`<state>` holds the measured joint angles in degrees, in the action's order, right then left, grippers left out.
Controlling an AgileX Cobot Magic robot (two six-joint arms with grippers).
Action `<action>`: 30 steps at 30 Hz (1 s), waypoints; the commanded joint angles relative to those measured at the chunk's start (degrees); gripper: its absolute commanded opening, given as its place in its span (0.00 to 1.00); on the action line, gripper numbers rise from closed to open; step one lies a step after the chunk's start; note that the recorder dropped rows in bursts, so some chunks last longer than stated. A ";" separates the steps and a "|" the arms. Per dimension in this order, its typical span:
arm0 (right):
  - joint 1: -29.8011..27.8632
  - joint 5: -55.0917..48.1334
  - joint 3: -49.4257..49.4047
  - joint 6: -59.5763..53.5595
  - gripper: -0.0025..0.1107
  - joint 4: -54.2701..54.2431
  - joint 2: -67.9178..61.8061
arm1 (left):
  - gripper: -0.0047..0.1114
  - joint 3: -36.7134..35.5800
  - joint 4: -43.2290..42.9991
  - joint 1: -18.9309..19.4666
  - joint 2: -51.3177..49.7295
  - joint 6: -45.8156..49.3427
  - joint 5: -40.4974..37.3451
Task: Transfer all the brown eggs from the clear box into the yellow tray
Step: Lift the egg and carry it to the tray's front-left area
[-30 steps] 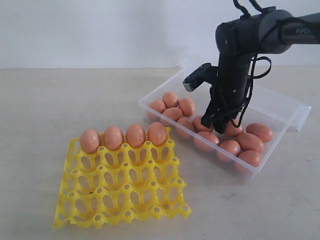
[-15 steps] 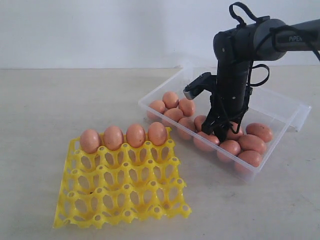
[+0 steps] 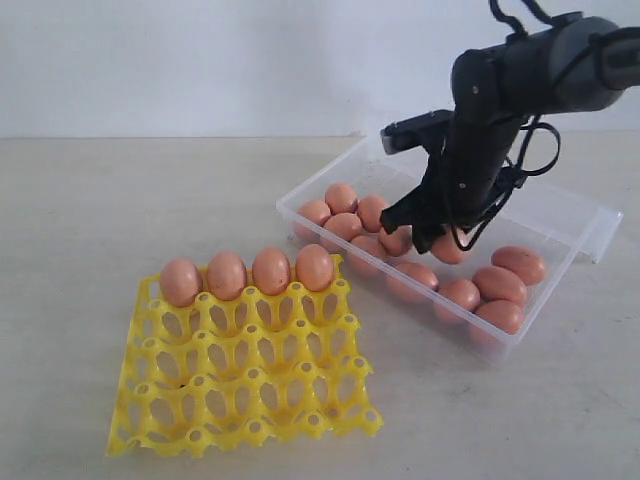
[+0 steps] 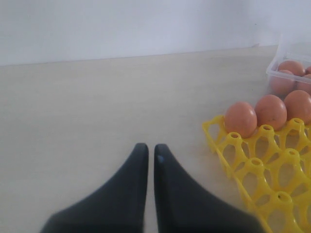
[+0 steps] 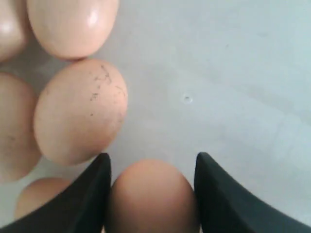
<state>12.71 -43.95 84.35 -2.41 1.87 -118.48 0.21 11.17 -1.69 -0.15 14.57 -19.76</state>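
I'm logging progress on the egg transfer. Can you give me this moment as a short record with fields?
right gripper: shut on egg, over box
left gripper: shut, holding nothing, beside tray
tray eggs: four, filling one edge row
other cups: empty
box eggs: many left

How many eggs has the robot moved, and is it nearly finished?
Not nearly. Done: four eggs sit in the back row of the yellow tray. In hand: the right end effector grips a fifth egg at the clear box. Left: about eleven more eggs lie in that box, and most tray cups are empty.
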 commanded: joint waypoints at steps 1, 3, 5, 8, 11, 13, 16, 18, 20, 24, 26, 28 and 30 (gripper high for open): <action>-0.21 18.07 -13.61 5.70 0.02 -0.04 11.64 | 0.08 -0.21 -0.08 -0.25 0.15 0.08 0.24; -0.21 28.92 -20.05 7.32 0.02 -0.04 16.38 | 0.08 -0.21 -0.08 -0.25 0.15 0.08 0.24; -0.02 41.09 -26.80 10.00 0.02 -0.43 21.15 | 0.08 -0.21 -0.08 -0.25 0.15 0.08 0.24; 1.24 54.94 -34.02 13.07 0.02 -1.48 26.26 | 0.08 -0.21 -0.08 -0.25 0.15 0.08 0.24; 4.39 62.43 -36.93 13.13 0.02 -1.48 29.66 | 0.08 -0.21 -0.08 -0.25 0.15 0.08 0.24; 7.77 64.19 -37.06 13.13 0.02 -1.13 30.61 | 0.08 -0.21 -0.08 -0.25 0.15 0.08 0.24; 13.42 66.86 -37.06 13.13 0.02 1.76 30.82 | 0.08 -0.21 -0.08 -0.25 0.15 0.08 0.24; 17.42 67.84 -37.06 13.13 0.02 4.86 30.82 | 0.08 -0.21 -0.08 -0.25 0.15 0.08 0.24; 21.70 68.73 -37.06 13.13 0.02 8.64 30.32 | 0.08 -0.21 -0.08 -0.25 0.15 0.08 0.24; 27.72 74.32 -37.06 12.90 0.02 13.01 26.63 | 0.08 -0.21 -0.08 -0.25 0.15 0.08 0.24; 28.77 79.18 -36.93 12.66 0.02 13.01 23.30 | 0.08 -0.21 -0.08 -0.25 0.15 0.08 0.24; 29.12 83.94 -36.16 12.66 0.02 13.40 18.83 | 0.08 -0.21 -0.08 -0.25 0.15 0.08 0.24; 29.12 87.10 -34.41 14.06 0.02 13.50 14.56 | 0.08 -0.21 -0.08 -0.25 0.15 0.08 0.24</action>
<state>41.75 37.59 47.95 10.60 14.91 -98.96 0.21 11.17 -1.69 -0.15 14.57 -19.76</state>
